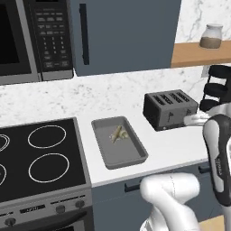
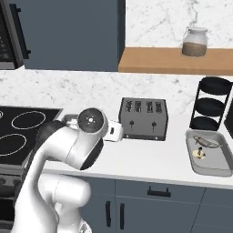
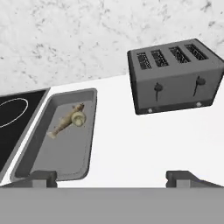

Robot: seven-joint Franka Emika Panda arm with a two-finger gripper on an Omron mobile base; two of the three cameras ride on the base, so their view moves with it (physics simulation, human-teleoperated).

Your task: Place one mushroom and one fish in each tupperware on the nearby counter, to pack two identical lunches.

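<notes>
Fingers (image 3: 111,177) spread wide, empty, above white counter (image 3: 144,144), tupperware (image 3: 30,164), toaster (image 3: 175,76), marble backsplash (image 3: 65,39)

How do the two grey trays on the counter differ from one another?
The left tray sits beside the stove, left of the toaster; the right tray sits right of the toaster, before the black rack. In the left tray, fish and mushroom touch; in the right tray they look slightly apart. Both are shallow, grey, holding one fish, one mushroom.

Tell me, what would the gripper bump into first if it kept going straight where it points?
Probably the bare white counter between the tray and the toaster. The open gripper aims down at that gap, though depth is hard to judge.
</notes>
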